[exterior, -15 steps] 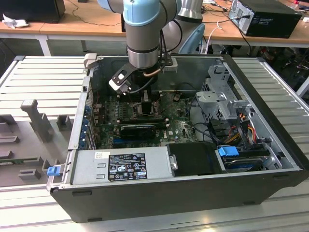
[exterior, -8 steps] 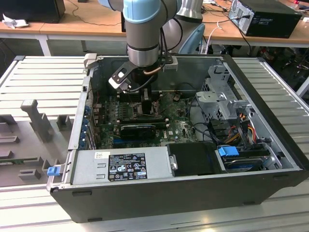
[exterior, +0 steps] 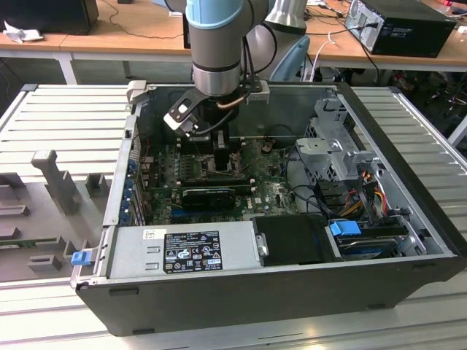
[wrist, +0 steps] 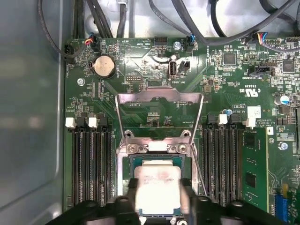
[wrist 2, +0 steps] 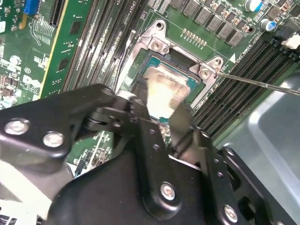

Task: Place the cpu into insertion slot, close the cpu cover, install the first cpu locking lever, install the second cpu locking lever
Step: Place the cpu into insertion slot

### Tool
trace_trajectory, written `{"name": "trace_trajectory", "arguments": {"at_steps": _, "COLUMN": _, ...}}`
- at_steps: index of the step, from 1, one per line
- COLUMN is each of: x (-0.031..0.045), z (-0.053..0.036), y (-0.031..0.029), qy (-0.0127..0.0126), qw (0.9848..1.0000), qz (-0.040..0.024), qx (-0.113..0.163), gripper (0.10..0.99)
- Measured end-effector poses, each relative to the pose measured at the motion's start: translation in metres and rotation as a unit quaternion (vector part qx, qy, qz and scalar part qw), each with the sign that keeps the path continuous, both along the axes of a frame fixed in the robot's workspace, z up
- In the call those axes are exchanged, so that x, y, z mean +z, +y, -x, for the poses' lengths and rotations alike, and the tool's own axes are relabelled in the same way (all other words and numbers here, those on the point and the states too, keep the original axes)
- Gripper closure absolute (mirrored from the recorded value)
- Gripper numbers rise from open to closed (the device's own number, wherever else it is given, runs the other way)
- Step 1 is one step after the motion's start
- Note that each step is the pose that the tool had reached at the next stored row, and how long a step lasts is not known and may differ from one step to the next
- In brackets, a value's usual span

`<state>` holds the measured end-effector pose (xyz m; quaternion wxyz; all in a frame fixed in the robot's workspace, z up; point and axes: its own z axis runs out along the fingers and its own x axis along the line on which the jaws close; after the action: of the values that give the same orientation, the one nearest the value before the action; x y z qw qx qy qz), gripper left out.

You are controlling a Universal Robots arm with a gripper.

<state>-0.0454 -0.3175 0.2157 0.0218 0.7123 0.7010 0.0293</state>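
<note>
In the exterior view the arm [exterior: 219, 36] reaches down into the open computer case [exterior: 292, 292] lying on the slatted desk [exterior: 58, 102]. The end effector [exterior: 219, 149] is low over the motherboard [exterior: 263, 193], at about eleven o'clock from the case's middle, probably so the chip can go straight down. In the second wrist view the end effector [wrist 2: 159, 110] is narrowed onto the cpu [wrist 2: 164, 86], its fingers [wrist 2: 180, 122] pressing two opposite edges. The chip is at the insertion slot [wrist 2: 161, 60], either just above it or seated; I cannot tell which. A thin lever rod [wrist 2: 258, 82] stands clear to one side. In the first wrist view, take the insertion slot [wrist: 154, 160] as a dial with its hinge at twelve. The end effector [wrist: 159, 192] then grips the cpu [wrist: 157, 180] at three and nine. The cpu cover [wrist: 159, 96] is swung back beyond twelve, which leaves the recess open. The chip lies flat with its metal top up. It is nearly square, with no marked long axis, and its gripped edges run parallel to the memory slots [wrist: 89, 164].
</note>
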Motion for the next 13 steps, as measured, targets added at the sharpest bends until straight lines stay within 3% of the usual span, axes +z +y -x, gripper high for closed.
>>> {"name": "trace_trajectory", "arguments": {"at_steps": 1, "x": 0.0011, "z": 0.0000, "y": 0.0000, "qy": 0.0000, "qw": 1.0000, "qz": 0.0005, "qx": 0.000, "gripper": 0.690}}
{"name": "trace_trajectory", "arguments": {"at_steps": 2, "x": 0.0015, "z": 0.0000, "y": 0.0000, "qy": 0.0000, "qw": 1.0000, "qz": 0.0005, "qx": 0.000, "gripper": 0.690}}
{"name": "trace_trajectory", "arguments": {"at_steps": 4, "x": 0.0034, "z": 0.0000, "y": 0.0000, "qy": 0.0000, "qw": 1.0000, "qz": 0.0011, "qx": 0.000, "gripper": 0.933}}
{"name": "trace_trajectory", "arguments": {"at_steps": 5, "x": 0.0048, "z": 0.0001, "y": 0.0000, "qy": 0.0000, "qw": 1.0000, "qz": 0.0014, "qx": 0.000, "gripper": 0.980}}
{"name": "trace_trajectory", "arguments": {"at_steps": 13, "x": 0.0117, "z": 0.0000, "y": 0.0001, "qy": 0.0000, "qw": 1.0000, "qz": 0.0023, "qx": 0.000, "gripper": 0.980}}
